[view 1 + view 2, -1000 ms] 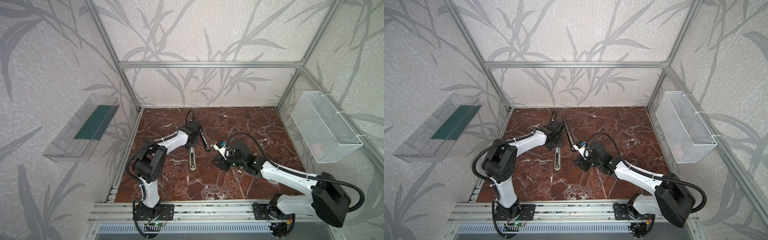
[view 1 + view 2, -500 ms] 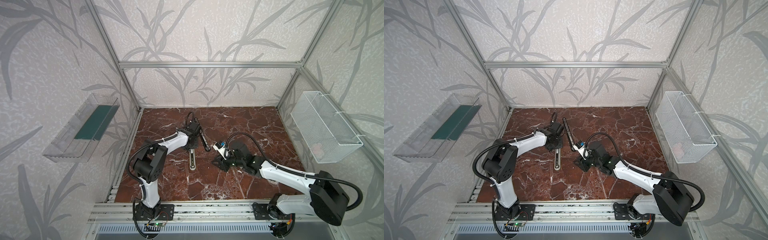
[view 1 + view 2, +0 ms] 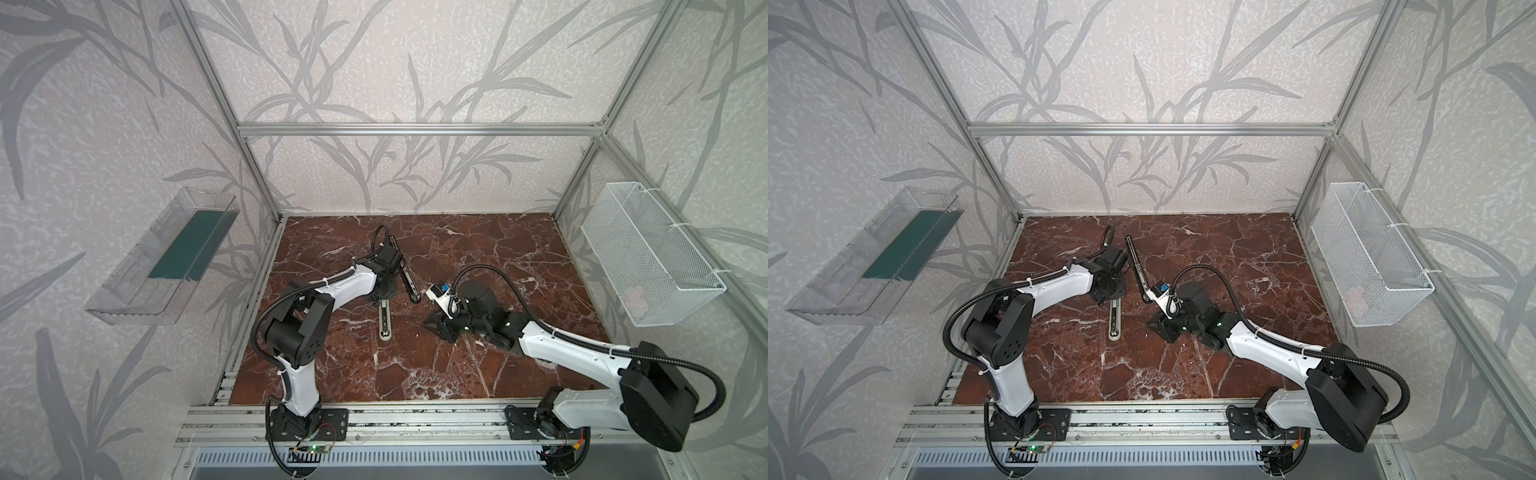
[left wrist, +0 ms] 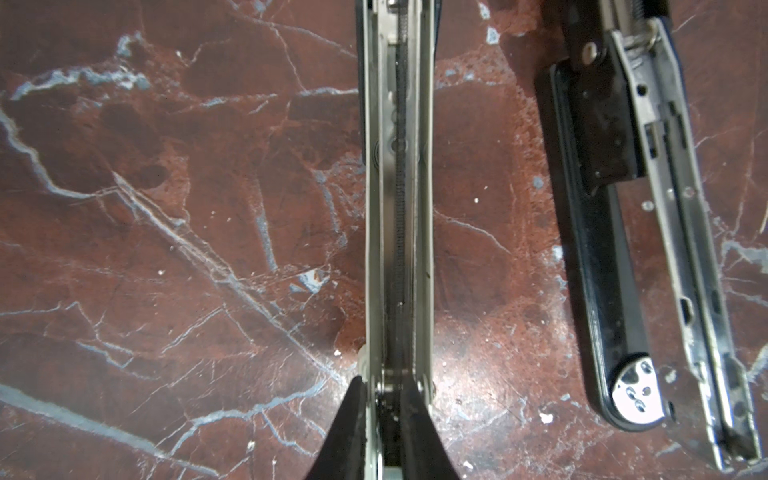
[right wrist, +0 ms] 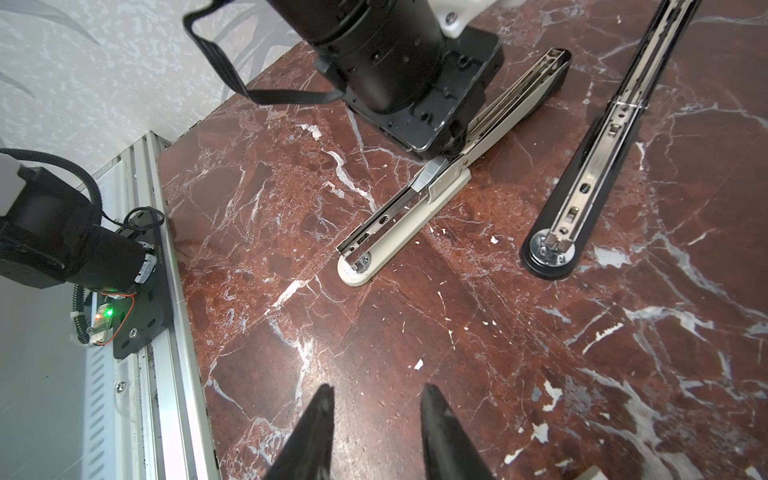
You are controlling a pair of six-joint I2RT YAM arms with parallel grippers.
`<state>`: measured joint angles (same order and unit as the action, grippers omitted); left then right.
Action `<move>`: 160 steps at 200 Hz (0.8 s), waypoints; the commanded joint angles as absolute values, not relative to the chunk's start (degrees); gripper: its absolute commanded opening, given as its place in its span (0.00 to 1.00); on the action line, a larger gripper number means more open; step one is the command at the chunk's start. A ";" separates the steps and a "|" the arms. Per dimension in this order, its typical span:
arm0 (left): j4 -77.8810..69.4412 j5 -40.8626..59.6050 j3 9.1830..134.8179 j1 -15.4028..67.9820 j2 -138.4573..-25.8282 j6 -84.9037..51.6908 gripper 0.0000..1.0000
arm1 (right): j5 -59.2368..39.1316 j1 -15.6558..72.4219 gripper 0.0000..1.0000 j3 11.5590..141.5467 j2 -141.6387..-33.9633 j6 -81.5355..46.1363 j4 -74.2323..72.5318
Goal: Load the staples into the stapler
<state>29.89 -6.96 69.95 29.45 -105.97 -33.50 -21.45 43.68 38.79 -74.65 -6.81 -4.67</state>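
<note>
Two staplers lie opened flat on the marble floor. The cream stapler point(image 3: 385, 322) point(image 3: 1114, 322) point(image 4: 399, 208) point(image 5: 399, 224) points toward the front. My left gripper point(image 3: 384, 297) point(image 4: 386, 399) is shut on its metal rail near the hinge. A short grey metal piece point(image 5: 430, 176) sits in its channel; I cannot tell whether it is staples. The black stapler point(image 3: 405, 276) point(image 3: 1138, 266) point(image 4: 615, 270) point(image 5: 582, 199) lies just right of it, untouched. My right gripper point(image 3: 432, 326) point(image 5: 376, 399) hovers open and empty over bare floor right of both. No staples are clearly in view.
A white wire basket point(image 3: 648, 257) hangs on the right wall and a clear plastic tray point(image 3: 166, 257) on the left wall. An aluminium rail point(image 3: 374, 419) borders the floor's front edge. Small white flecks point(image 5: 419, 365) dot the marble.
The left gripper's jaws have drawn in a little on the cream stapler. Both arms and both staplers stay about where they were.
</note>
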 commanded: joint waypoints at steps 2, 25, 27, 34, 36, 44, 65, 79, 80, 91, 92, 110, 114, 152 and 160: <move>32.91 -6.85 67.92 30.23 -103.77 -34.77 0.17 | -21.09 44.12 0.37 40.34 -74.64 -6.46 -4.72; 32.65 -6.79 66.66 30.44 -103.11 -35.16 0.17 | -20.92 44.10 0.37 40.25 -74.49 -6.50 -4.66; 32.62 -6.77 66.52 30.51 -103.10 -35.16 0.17 | -20.99 44.12 0.37 40.19 -74.46 -6.50 -4.73; 32.61 -6.72 66.21 30.67 -103.02 -35.28 0.17 | -20.93 44.12 0.37 40.25 -74.46 -6.44 -4.73; 32.65 -6.69 66.12 30.72 -103.01 -35.32 0.17 | -20.92 44.12 0.37 40.25 -74.51 -6.44 -4.68; 32.69 -6.59 65.71 30.92 -102.91 -35.55 0.17 | -20.90 44.04 0.37 40.25 -74.45 -6.44 -4.74; 32.16 -7.11 64.63 31.70 -102.06 -35.89 0.20 | -20.92 44.12 0.37 40.25 -74.56 -6.45 -4.75; 32.25 -7.63 64.51 32.10 -101.43 -36.12 0.23 | -21.01 44.12 0.37 40.25 -74.62 -6.43 -4.76; 32.25 -7.64 64.51 32.13 -101.38 -36.12 0.23 | -21.01 44.12 0.37 40.25 -74.62 -6.42 -4.75; 32.34 -8.22 64.51 32.38 -100.79 -36.12 0.26 | -21.01 44.09 0.37 40.25 -74.55 -6.35 -4.77; 32.34 -8.24 64.51 32.41 -100.76 -36.17 0.26 | -21.01 44.11 0.37 40.25 -74.59 -6.34 -4.80; 32.39 -9.01 64.51 32.60 -100.32 -36.18 0.28 | -21.01 44.11 0.37 40.25 -74.44 -6.37 -4.75; 32.51 -9.12 64.51 32.59 -100.27 -36.21 0.28 | -21.01 44.08 0.37 40.18 -74.42 -6.37 -4.75; 32.19 -10.30 64.16 32.87 -98.90 -36.31 0.29 | -21.01 44.07 0.37 39.95 -74.03 -6.43 -4.58; 32.03 -10.49 64.06 32.86 -98.52 -36.23 0.29 | -21.09 44.11 0.37 39.98 -74.03 -6.38 -4.57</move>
<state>30.37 -8.27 64.82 32.58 -101.32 -35.62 -21.43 43.68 38.79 -74.65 -6.83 -4.67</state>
